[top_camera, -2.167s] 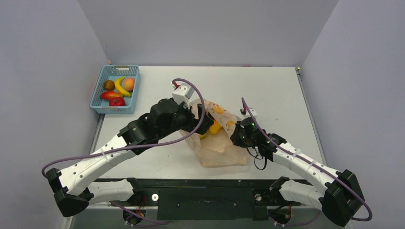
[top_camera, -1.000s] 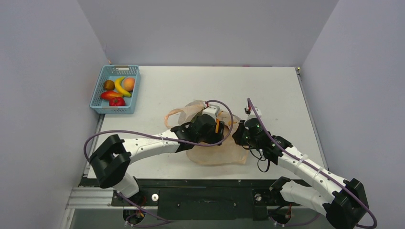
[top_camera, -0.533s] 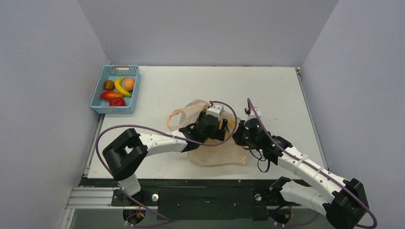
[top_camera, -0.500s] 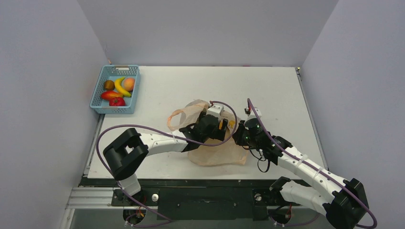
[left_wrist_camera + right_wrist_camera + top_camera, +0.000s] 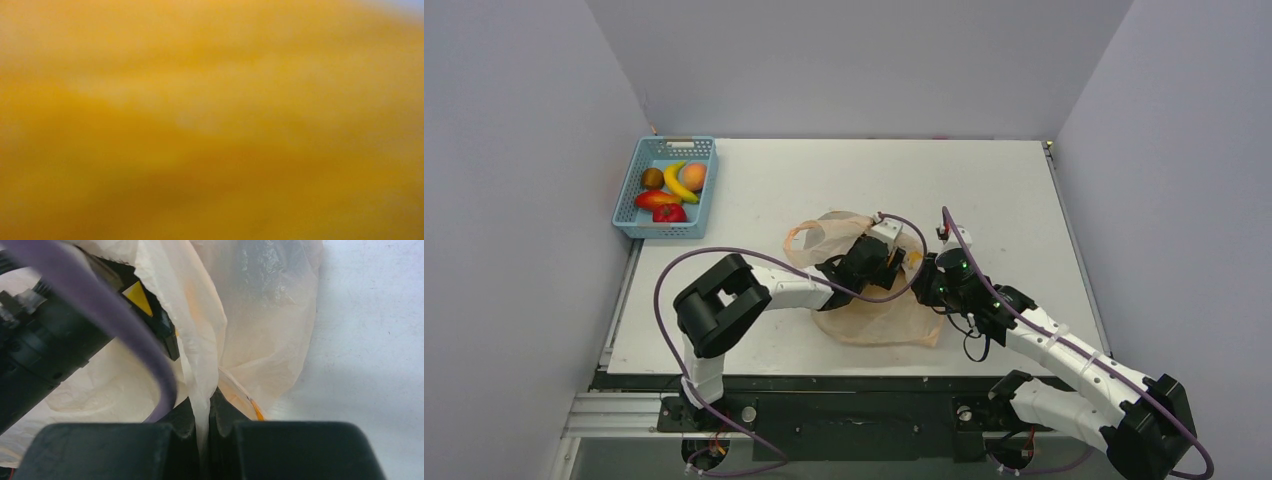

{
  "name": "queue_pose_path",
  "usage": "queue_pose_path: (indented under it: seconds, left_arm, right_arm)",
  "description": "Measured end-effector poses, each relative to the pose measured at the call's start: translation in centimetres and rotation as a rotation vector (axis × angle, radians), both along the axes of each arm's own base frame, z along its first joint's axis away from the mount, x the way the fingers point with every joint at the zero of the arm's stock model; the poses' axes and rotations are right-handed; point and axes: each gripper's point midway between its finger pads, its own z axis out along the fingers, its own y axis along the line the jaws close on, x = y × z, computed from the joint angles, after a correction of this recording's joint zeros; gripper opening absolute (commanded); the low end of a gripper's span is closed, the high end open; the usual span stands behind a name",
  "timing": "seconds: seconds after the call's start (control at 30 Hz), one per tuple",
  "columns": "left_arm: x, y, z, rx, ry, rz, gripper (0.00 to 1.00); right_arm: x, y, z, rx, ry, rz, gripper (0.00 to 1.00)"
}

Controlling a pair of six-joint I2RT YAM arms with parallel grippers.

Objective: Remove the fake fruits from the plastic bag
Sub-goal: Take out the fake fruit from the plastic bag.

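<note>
top view: the bag (image 5: 879,318) lies crumpled on the counter (image 5: 984,190), towards its near edge and about midway across, with one loop handle (image 5: 802,238) sticking out on the left. the left arm (image 5: 784,290) lies low across the counter and enters the bag mouth from the left. the left gripper (image 5: 896,262) is inside the mouth, largely covered by film and by its own wrist. whether its jaws stand apart or sit on something cannot be told. the right gripper (image 5: 932,283) is at the bag's right edge, touching the film. the basket (image 5: 636,172) stands at the far left corner, well apart from the bag. fruits (image 5: 679,183) lie in it: a banana, a peach-coloured piece, a brown piece and two red pieces. any fruit inside the bag cannot be made out.

left wrist view: a blurred yellow surface (image 5: 212,120) fills nearly the whole frame, right against the lens. fruit or bag film, it cannot be told. no fingers show.

right wrist view: the right gripper (image 5: 205,420) is closed, with a fold of the bag (image 5: 260,315) pinched between its two fingertips (image 5: 222,417) and rising straight up from them. left of the fold sits the black body of the left arm (image 5: 40,347) with its purple cable (image 5: 125,330), inside the opened mouth. bare counter (image 5: 370,340) shows to the right.
</note>
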Motion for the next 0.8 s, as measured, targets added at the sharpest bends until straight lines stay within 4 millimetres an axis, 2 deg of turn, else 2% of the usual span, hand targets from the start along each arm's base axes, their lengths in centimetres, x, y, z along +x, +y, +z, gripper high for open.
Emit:
queue_pose_path:
  seconds: [0.03, 0.17, 0.43, 0.57, 0.67, 0.8]
  left_arm:
    - [0.2, -0.1, -0.2, 0.007, -0.003, 0.0, 0.6]
    - [0.8, -0.5, -0.8, 0.03, -0.012, 0.003, 0.5]
    - [0.8, -0.5, -0.8, 0.043, -0.018, 0.007, 0.44]
    - [0.2, -0.4, -0.5, 0.057, -0.007, -0.004, 0.41]
    - [-0.9, -0.6, 0.7, 0.048, 0.011, -0.033, 0.39]
    - [-2.4, -0.8, 4.0, -0.023, 0.035, -0.07, 0.38]
  right_arm:
    - [0.0, 0.0, 0.0, -0.001, 0.002, 0.0, 0.0]
    - [-0.1, -0.1, -0.1, -0.004, 0.005, 0.0, 0.0]
    - [-0.2, -0.1, -0.2, -0.006, 0.008, 0.0, 0.0]
    - [-0.2, -0.1, -0.2, -0.007, 0.009, 0.0, 0.0]
    - [-0.2, -0.1, -0.2, -0.007, 0.008, 0.0, 0.0]
    - [-0.1, -0.1, -0.2, -0.007, 0.007, -0.001, 0.0]
